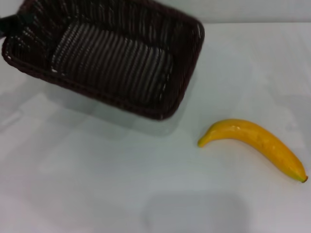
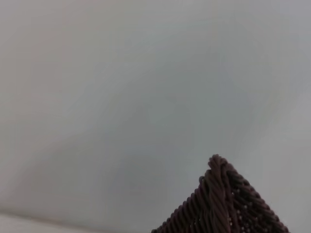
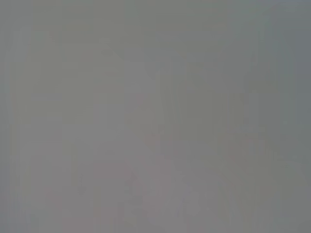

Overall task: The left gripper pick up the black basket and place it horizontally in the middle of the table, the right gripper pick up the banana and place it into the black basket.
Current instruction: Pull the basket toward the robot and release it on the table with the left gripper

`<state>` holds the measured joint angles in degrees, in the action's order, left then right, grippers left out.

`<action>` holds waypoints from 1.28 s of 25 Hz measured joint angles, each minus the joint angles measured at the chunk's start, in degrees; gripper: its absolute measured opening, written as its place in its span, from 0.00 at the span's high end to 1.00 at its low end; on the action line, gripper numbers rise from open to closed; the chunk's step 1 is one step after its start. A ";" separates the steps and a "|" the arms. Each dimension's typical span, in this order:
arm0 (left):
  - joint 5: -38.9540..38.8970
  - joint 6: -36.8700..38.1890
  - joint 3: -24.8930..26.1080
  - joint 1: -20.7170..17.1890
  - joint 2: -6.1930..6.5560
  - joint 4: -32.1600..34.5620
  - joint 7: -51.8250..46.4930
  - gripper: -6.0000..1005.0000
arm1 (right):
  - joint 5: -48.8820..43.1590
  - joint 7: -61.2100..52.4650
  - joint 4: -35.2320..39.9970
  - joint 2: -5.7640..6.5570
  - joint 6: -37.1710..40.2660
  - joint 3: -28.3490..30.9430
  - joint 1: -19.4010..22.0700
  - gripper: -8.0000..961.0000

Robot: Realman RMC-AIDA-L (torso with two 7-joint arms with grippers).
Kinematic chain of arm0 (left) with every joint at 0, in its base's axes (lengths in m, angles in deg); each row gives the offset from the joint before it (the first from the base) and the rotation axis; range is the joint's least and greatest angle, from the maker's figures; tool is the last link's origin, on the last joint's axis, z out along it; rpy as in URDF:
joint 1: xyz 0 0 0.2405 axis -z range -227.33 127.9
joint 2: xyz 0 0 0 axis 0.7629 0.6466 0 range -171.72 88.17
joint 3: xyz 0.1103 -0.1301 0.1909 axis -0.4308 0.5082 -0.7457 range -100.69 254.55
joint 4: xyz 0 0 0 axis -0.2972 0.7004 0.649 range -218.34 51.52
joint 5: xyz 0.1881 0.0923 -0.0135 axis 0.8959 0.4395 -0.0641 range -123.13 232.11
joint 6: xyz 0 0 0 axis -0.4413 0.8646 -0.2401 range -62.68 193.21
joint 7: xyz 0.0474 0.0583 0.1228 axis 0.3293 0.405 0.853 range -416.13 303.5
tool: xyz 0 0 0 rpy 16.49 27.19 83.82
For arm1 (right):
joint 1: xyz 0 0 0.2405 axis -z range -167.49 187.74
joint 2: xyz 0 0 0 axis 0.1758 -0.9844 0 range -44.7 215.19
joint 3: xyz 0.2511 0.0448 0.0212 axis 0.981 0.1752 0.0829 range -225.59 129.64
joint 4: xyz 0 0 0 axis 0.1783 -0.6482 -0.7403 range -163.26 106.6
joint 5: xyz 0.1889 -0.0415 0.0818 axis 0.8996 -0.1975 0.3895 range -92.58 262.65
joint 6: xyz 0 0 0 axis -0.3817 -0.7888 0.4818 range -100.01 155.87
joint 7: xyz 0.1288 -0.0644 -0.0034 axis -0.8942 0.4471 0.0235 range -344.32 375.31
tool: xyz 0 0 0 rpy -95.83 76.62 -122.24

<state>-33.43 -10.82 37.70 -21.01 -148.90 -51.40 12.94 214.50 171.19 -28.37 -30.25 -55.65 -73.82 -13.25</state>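
The black basket point(image 1: 112, 58) is at the far left of the white table point(image 1: 97, 184), skewed and tilted, with a shadow offset beneath it, so it hangs above the tabletop. My left gripper point(image 1: 10, 23) shows only as a black tip at the basket's far-left rim and holds it there. A corner of the braided rim point(image 2: 221, 199) shows in the left wrist view. The yellow banana point(image 1: 255, 143) lies flat on the table to the right of the basket, apart from it, dark tip towards the right edge. My right gripper is out of view.
The right wrist view shows only a blank grey surface. A faint rectangular shadow point(image 1: 194, 211) lies on the table near the front edge. The back edge of the table point(image 1: 257, 22) runs behind the basket.
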 joint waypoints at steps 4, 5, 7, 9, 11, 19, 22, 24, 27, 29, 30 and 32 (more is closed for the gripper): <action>-10.60 0.83 0.07 -3.79 -2.75 -3.32 4.07 0.80 | 0.00 0.17 0.96 0.01 0.80 0.09 0.00 0.11; -12.81 1.52 0.11 -4.42 -3.50 -4.54 5.14 0.80 | 0.02 0.17 1.15 0.01 1.21 0.18 -0.04 0.11; -15.62 3.28 0.12 -5.34 -5.17 -6.65 6.88 0.80 | 0.04 0.08 1.83 0.01 2.22 0.37 -0.17 0.11; -16.54 5.48 0.13 -5.64 -6.89 -7.70 8.03 0.79 | 0.04 0.17 2.36 0.00 3.04 0.36 -0.26 0.11; -16.65 6.35 0.12 -5.71 -7.60 -7.94 8.42 0.79 | 0.06 0.24 2.93 0.00 3.34 0.40 -0.38 0.11; -16.10 12.64 -1.39 -1.01 -11.33 -12.53 11.73 0.78 | 0.37 0.25 4.85 0.05 3.79 0.61 -0.98 0.11; -14.19 13.86 -1.47 0.67 -11.31 -12.98 10.69 0.78 | 0.31 0.46 5.48 0.09 3.90 0.58 -0.97 0.11; -13.71 14.15 -1.47 1.24 -11.51 -13.17 9.99 0.78 | 0.33 0.50 6.01 0.09 4.03 0.59 -0.92 0.11; -13.64 14.09 -1.56 1.39 -11.58 -13.58 9.07 0.77 | 0.45 0.53 6.79 0.09 4.39 0.61 -0.73 0.11; -13.60 13.78 -2.54 1.43 -11.53 -13.67 7.14 0.77 | 0.51 0.53 7.30 0.10 4.46 0.63 -0.58 0.11; -13.56 13.71 -3.45 1.43 -11.45 -13.64 6.12 0.77 | 0.52 0.54 7.49 0.09 4.47 0.63 -0.53 0.11; -13.52 13.67 -5.77 1.42 -11.31 -13.43 3.71 0.77 | 0.54 0.55 7.92 0.10 4.49 0.63 -0.59 0.12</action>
<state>-46.95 2.85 31.93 -19.59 -160.21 -64.83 16.65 215.04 171.73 -20.46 -30.15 -51.16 -73.19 -13.84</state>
